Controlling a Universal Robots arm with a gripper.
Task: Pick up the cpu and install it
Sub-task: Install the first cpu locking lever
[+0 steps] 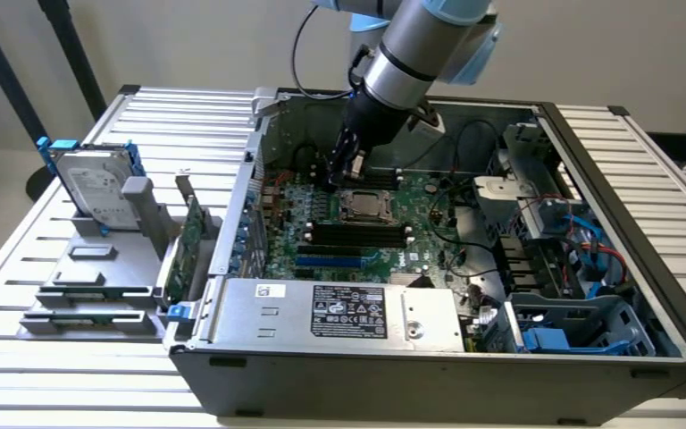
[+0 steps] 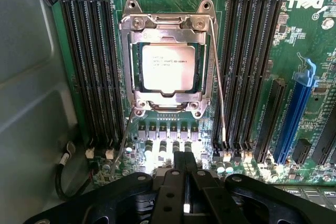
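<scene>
the cpu [image 2: 168, 66] lies flat in the socket [image 2: 167, 23], seated square so the metal frame around it can hold it down. the gripper [image 2: 184, 182] hovers just beside the socket, jaws clenched on nothing.

The computer case [image 1: 439, 380] sits on the slatted table [image 1: 188, 112]. Inside it lies the motherboard [image 1: 427, 192], and the cpu [image 1: 371, 204] sits in the socket [image 2: 137, 30] at the board's middle, with memory slots [image 2: 89, 66] on both sides. The power supply [image 1: 343, 313] runs along the case's near wall. The gripper [image 1: 346, 174] hangs over the board, just left of the socket. Near the table's edge on the exterior view's left, the hard drive [image 1: 90, 192] stands in a holder [image 1: 140, 237]. A circuit card [image 1: 182, 255] stands upright between the holder and the case.
</scene>
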